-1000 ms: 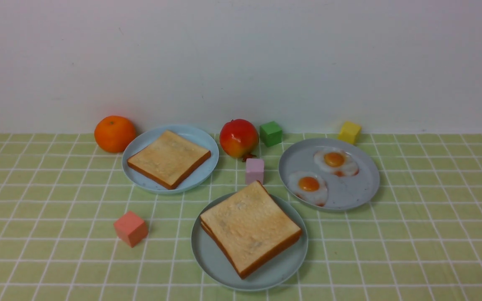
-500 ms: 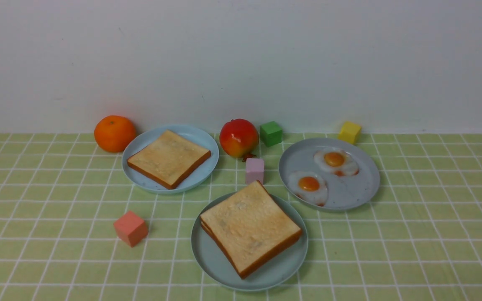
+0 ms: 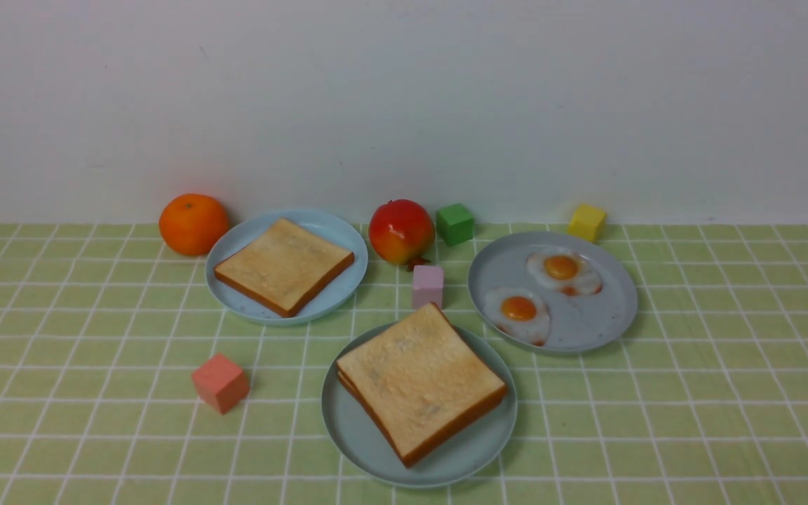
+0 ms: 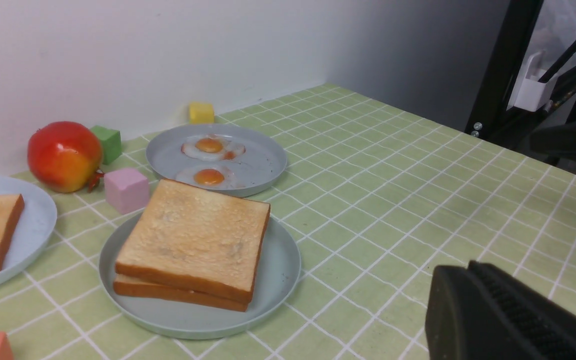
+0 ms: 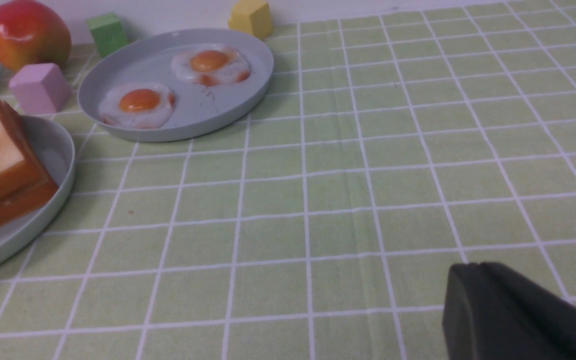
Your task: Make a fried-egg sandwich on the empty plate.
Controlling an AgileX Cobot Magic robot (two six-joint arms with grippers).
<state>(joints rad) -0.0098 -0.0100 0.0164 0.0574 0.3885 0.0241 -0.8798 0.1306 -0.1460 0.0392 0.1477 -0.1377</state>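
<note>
A desk [image 3: 726,393] covered in a green checked cloth holds three plates. Taking the pink cube [image 3: 427,285] near the middle as the landmark: just in front of it sits the empty plate [image 3: 348,435] of the task, pale mint-green, no longer bare. On it lies the fried-egg sandwich [image 3: 419,381], two square toast slices stacked nearly flush, one corner pointing toward the cube. No egg shows between the slices in any view, so whether one is inside cannot be told.

To the cube's right is a grey-blue plate [image 3: 586,330] with two fried eggs. To its left and slightly behind is a light blue plate [image 3: 337,231] with a single toast slice. Behind the cube sit a red-and-yellow fruit, a green cube and, further right, a yellow cube; an orange lies far left, and a salmon cube to the front left.

Neither arm appears in the front view. In the left wrist view, the left gripper [image 4: 508,320] shows only as a dark finger at the frame's corner, pinched shut and holding nothing; the sandwich lies well apart from it, ahead across open cloth. The right gripper [image 5: 518,315] is likewise closed and empty, with the sandwich plate well apart on its inner side. The sandwich sits roughly between the two arms, and neither is clearly nearer. Judging by the stacked slices and both arms drawn clear, the task looks finished or nearly so.
</note>
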